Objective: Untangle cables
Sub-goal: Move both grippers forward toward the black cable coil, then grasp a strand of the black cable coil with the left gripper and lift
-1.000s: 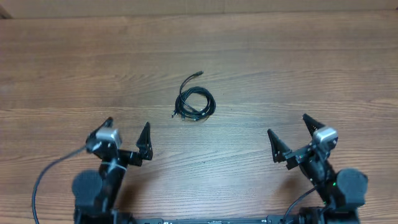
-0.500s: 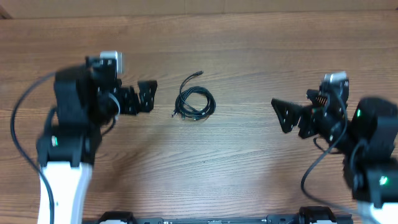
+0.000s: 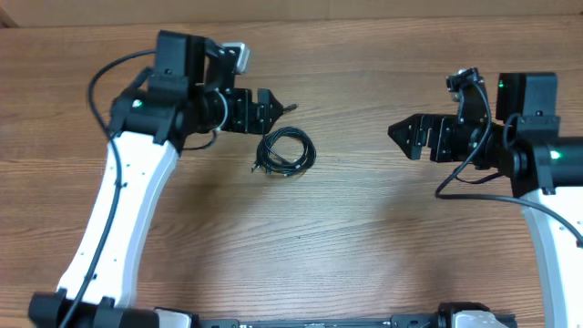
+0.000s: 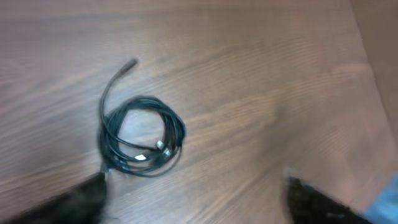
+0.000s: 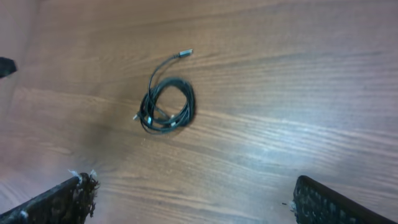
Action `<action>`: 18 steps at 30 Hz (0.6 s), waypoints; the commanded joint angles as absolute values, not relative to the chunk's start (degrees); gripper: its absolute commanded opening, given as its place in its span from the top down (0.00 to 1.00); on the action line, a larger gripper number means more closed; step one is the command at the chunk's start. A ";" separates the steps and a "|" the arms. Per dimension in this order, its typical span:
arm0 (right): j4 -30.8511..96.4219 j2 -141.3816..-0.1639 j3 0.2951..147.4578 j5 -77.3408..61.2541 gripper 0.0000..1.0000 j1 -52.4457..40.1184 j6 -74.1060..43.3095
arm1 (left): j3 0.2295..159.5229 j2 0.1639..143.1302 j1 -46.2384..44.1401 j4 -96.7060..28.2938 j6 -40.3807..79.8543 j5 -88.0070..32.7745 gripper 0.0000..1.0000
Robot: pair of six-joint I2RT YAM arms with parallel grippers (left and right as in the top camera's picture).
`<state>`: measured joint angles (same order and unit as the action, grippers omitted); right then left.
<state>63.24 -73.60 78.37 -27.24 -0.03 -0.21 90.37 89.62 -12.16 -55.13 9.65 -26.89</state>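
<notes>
The cables [image 3: 285, 152] lie as one small coiled black bundle in the middle of the wooden table, with a single loose plug end [image 3: 291, 107] sticking out toward the far side. My left gripper [image 3: 271, 107] hovers just left of that loose end, open and empty. The left wrist view shows the cables [image 4: 142, 144] ahead of and to the left of the left gripper [image 4: 193, 202], whose fingers are blurred. My right gripper [image 3: 399, 141] is open and well to the right of the bundle. From the right wrist the cables [image 5: 168, 106] lie far ahead of the right gripper [image 5: 193, 190].
Bare wooden table [image 3: 301, 246] surrounds the bundle on all sides. The table's far edge [image 3: 364, 20] runs along the top of the overhead view. Both white arms reach in from the near corners.
Both arms have swung forward from the near edge. The left gripper now sits beside the cable's loose end, and the right gripper points toward the bundle. The cables have not moved.
</notes>
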 commanded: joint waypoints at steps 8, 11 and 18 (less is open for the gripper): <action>63.79 -73.43 79.72 -28.14 0.00 0.12 0.01 | 91.09 101.27 -21.71 -62.35 42.61 -3.68 0.33; 63.81 -73.43 79.72 -28.14 0.00 0.12 0.01 | 91.09 104.95 -26.70 -64.01 52.62 5.61 0.41; 64.07 -73.43 79.72 -28.14 0.00 0.12 0.01 | 91.09 113.30 -29.82 -61.89 67.24 8.97 0.51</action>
